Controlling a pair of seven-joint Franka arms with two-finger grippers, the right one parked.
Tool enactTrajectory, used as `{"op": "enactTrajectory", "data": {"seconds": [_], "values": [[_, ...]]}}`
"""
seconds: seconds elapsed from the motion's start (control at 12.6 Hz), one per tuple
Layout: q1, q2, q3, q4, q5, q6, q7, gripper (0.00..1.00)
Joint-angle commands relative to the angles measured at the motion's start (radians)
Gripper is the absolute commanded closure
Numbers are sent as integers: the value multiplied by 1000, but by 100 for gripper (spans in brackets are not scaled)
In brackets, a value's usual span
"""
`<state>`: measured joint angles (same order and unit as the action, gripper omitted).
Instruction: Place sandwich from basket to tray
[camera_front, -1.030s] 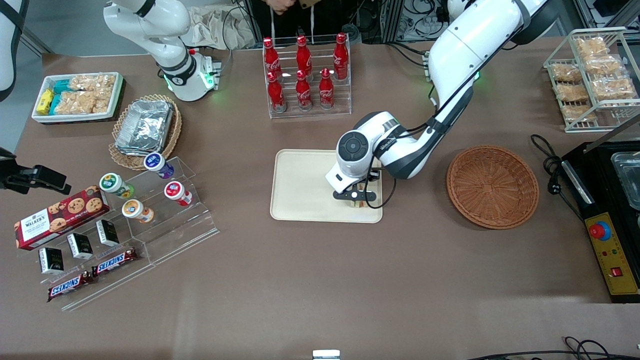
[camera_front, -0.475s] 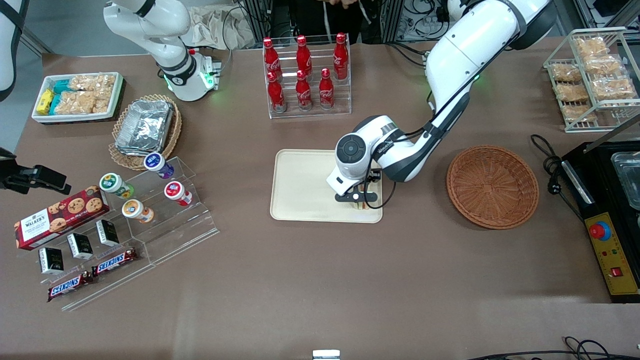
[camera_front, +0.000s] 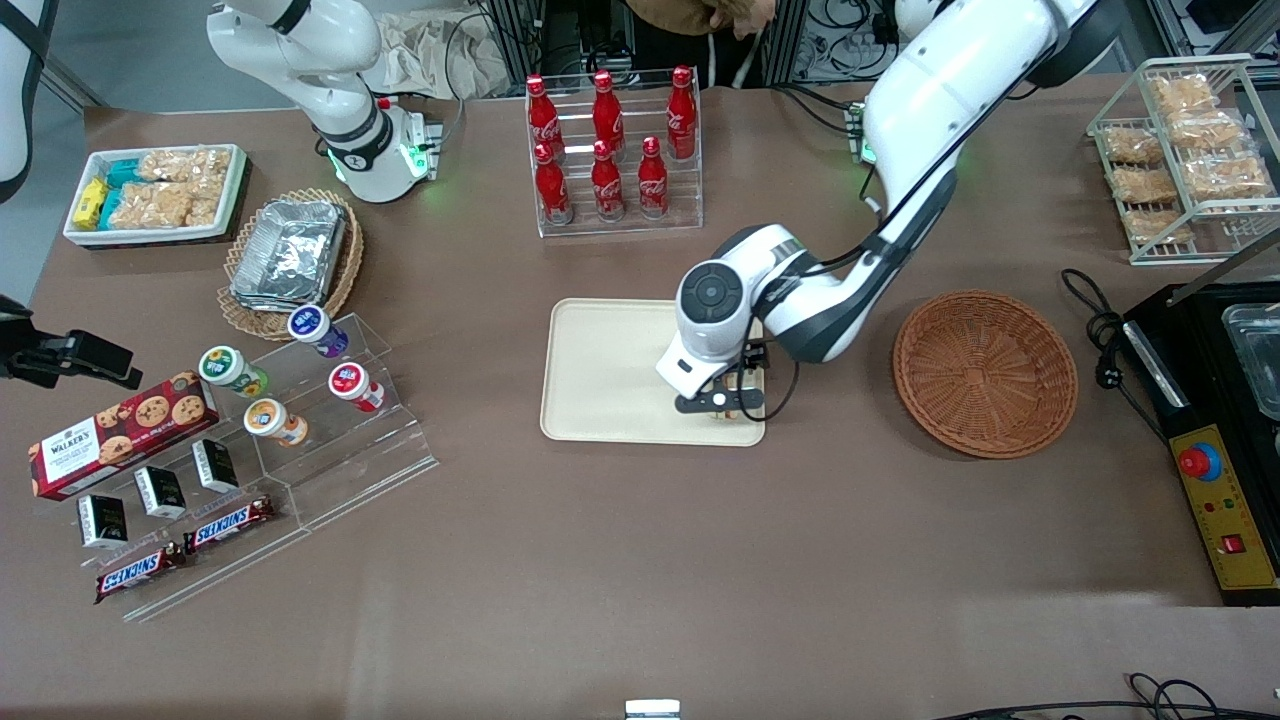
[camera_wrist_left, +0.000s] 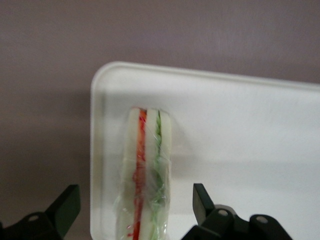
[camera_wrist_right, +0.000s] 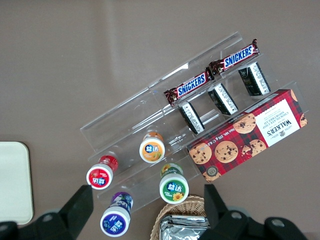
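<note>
Jaws now spread, sandwich (camera_wrist_left: 145, 175) freed on tray (camera_wrist_left: 240, 130).

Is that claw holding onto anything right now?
No. The claw is open over the tray, its fingers clear of the sandwich, which rests on the tray between them near a corner.

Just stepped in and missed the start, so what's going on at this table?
The left arm is putting a sandwich on the cream tray. The sandwich stands on edge near a corner of the tray, and the gripper is directly above it with its fingers open on either side, not gripping. The brown wicker basket beside the tray has nothing in it.
</note>
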<state>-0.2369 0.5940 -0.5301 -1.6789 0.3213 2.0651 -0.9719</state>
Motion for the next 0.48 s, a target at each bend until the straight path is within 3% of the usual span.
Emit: {"op": "enactTrajectory", "data": {"seconds": [0.0, 0.24, 0.4], "values": [[53, -193, -1, 10, -88, -123, -25, 0], [166, -403, 1, 13, -181, -235, -27, 0], [225, -500, 12, 18, -197, -316, -18, 0]]}}
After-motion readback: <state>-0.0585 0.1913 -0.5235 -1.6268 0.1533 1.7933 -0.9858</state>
